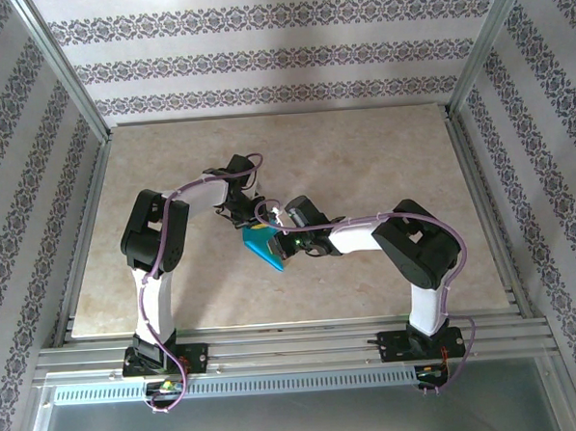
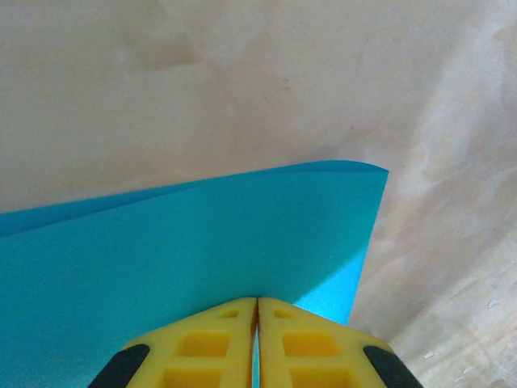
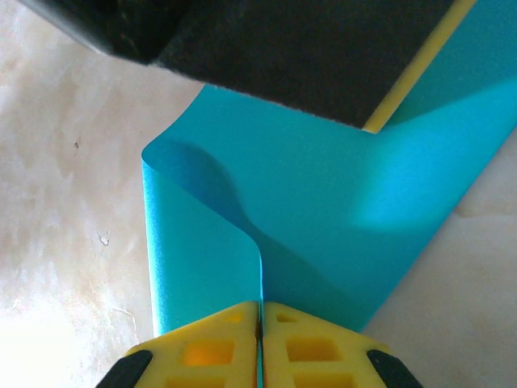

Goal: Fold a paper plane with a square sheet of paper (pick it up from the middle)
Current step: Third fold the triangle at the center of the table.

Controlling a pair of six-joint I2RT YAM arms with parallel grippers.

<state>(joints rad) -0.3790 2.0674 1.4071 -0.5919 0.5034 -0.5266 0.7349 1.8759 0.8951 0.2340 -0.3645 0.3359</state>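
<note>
The square sheet of paper is teal-blue and hangs bent above the middle of the table, held from two sides. In the left wrist view my left gripper has its yellow fingers shut on the sheet, which spreads away from it with a curled far edge. In the right wrist view my right gripper is shut on a curled edge of the sheet. My left gripper meets the sheet from the far side and my right gripper from the right. The left gripper's dark finger shows above the sheet. The paper plane is out of view.
The beige marbled table lies open on all sides of the arms. Aluminium frame posts and patterned walls close it in at the left, right and back. A metal rail runs along the near edge.
</note>
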